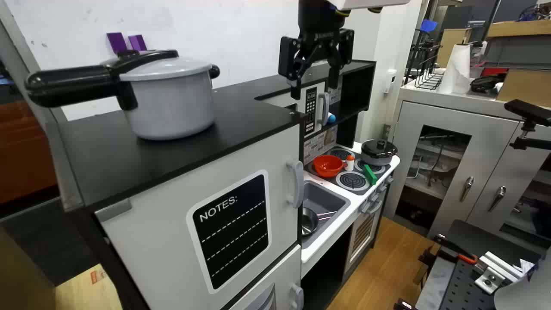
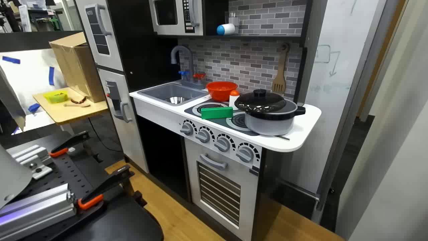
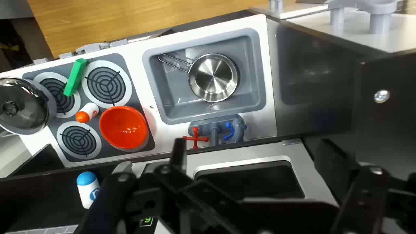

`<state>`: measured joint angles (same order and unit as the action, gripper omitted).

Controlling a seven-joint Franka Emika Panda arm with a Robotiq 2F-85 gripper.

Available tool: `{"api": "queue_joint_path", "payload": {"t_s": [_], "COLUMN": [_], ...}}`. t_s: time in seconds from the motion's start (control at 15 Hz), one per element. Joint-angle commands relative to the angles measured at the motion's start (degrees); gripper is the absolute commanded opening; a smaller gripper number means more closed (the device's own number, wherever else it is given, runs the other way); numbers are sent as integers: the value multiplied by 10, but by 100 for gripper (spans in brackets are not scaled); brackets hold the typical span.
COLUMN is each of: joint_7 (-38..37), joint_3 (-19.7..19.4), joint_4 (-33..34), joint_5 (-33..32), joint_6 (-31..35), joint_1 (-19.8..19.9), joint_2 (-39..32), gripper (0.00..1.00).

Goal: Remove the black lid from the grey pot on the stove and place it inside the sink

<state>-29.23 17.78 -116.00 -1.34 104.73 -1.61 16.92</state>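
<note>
The shiny black lid (image 1: 379,148) rests on the grey pot (image 1: 379,161) at the stove's outer corner. In an exterior view the lid (image 2: 260,101) sits shifted to one side, and part of the rim of the pot (image 2: 272,124) shows. In the wrist view the lid (image 3: 20,109) is at the left edge, cut off, and mostly hides the pot. The grey sink (image 3: 260,70) holds a steel pan (image 3: 213,78); the sink (image 2: 147,93) also shows in an exterior view. My gripper (image 1: 315,86) is open and empty, high above the microwave, far from the lid. It also shows in the wrist view (image 3: 255,156).
A red bowl (image 3: 123,127), a green block (image 3: 75,77) and an orange-topped shaker (image 3: 87,112) stand on the stove. A faucet (image 2: 190,62) rises behind the sink. The microwave (image 2: 177,16) and shelf overhang the counter. A large pressure cooker (image 1: 170,101) stands on the fridge top.
</note>
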Motion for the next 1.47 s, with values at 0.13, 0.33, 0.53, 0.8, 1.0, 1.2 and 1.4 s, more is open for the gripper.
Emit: {"api": "queue_joint_path", "payload": {"t_s": [0.13, 0.33, 0.53, 0.8, 1.0, 1.2, 1.4], "joint_7": [-4, -11, -11, -25, -36, -51, -75], "joint_3": [-18, -31, -49, -67, -81, -94, -101], "joint_4": [-4, -34, -58, -68, -68, -80, -92], "joint_5": [-6, -12, -15, -13, -14, -14, -7], "joint_6": [-2, -6, -8, -7, -6, -11, -15], "joint_1": [-16, -8, -6, 1, 8, 15, 16], "joint_2": [-3, -1, 0, -8, -18, -23, -25], "gripper": [100, 100, 100, 100, 100, 100, 100]}}
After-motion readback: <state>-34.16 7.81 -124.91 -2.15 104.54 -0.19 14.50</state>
